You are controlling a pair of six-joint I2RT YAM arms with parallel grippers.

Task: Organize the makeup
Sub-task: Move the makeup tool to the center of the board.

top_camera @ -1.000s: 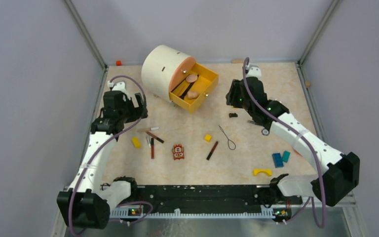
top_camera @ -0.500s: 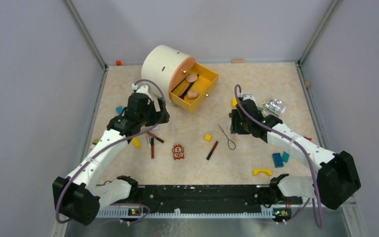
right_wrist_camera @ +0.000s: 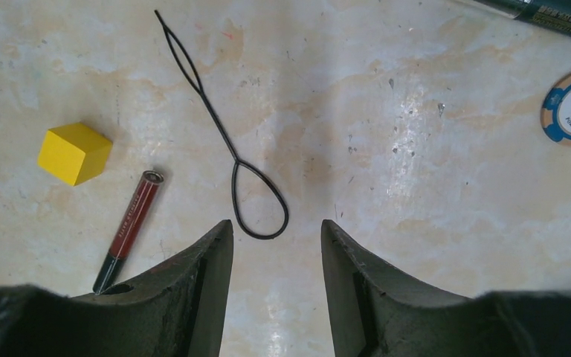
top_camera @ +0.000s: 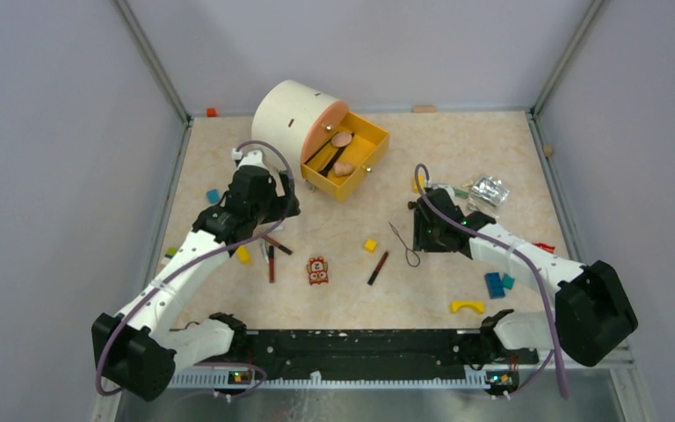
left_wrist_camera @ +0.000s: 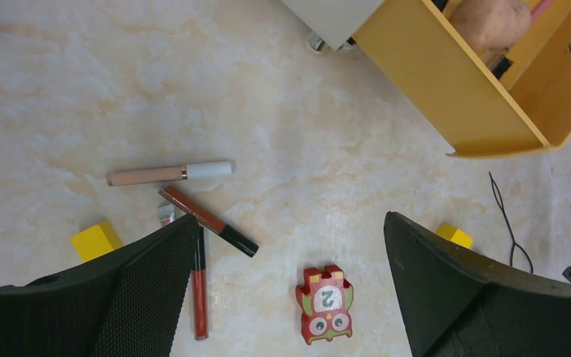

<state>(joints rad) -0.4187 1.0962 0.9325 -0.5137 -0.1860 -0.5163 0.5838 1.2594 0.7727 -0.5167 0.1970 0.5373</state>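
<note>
Pale marbled bench (top_camera: 492, 141) between grey walls, clutter scattered across it. Judged partly done — two peach puffs (top_camera: 341, 139) and a dark stick (top_camera: 323, 158) lying inside the yellow drawer (top_camera: 366, 169). Left to collect: a cluster of sticks (left_wrist_camera: 208, 221) in front of the drawer toward its left, plus a red-brown stick (right_wrist_camera: 128, 227) and the wire-loop tool (right_wrist_camera: 226, 141) in front of the drawer toward its right. Left hand (left_wrist_camera: 290, 290) spread wide above the cluster, empty. Right hand (right_wrist_camera: 276, 275) partway apart, gripping nothing, tips just short of the loop end — probably the next pickup.
</note>
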